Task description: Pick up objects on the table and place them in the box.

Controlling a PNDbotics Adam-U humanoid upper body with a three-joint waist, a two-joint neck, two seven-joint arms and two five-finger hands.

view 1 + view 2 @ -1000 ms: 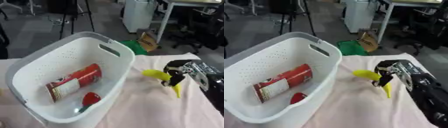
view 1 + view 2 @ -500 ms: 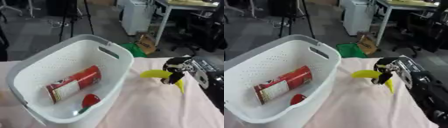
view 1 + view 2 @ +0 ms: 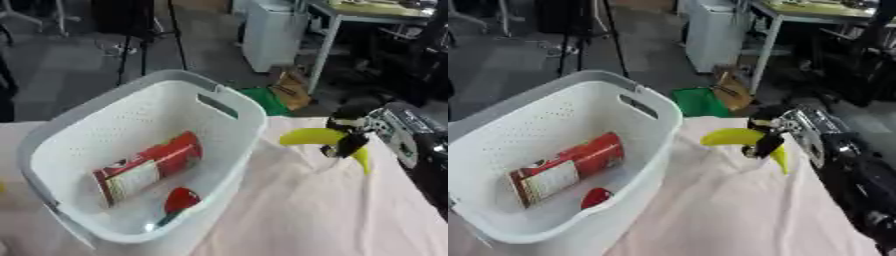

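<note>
A yellow banana [image 3: 319,137] hangs above the cloth-covered table [image 3: 315,210], just right of the white basket [image 3: 249,107]. My right hand [image 3: 350,135] is shut on it, fingers curled round its middle, with the arm coming in from the right edge. In the basket lie a red cylindrical can [image 3: 144,167] on its side and a small red object with a green end [image 3: 179,200]. My left hand shows in no view.
The table's far edge runs just behind the basket and the banana. Beyond it the floor holds a green bag [image 3: 697,102], a cardboard piece, a white cabinet [image 3: 271,35] and a desk with chairs.
My right hand has lifted the banana higher and carried it a little towards the basket's rim. The camera view has shifted slightly as well.
</note>
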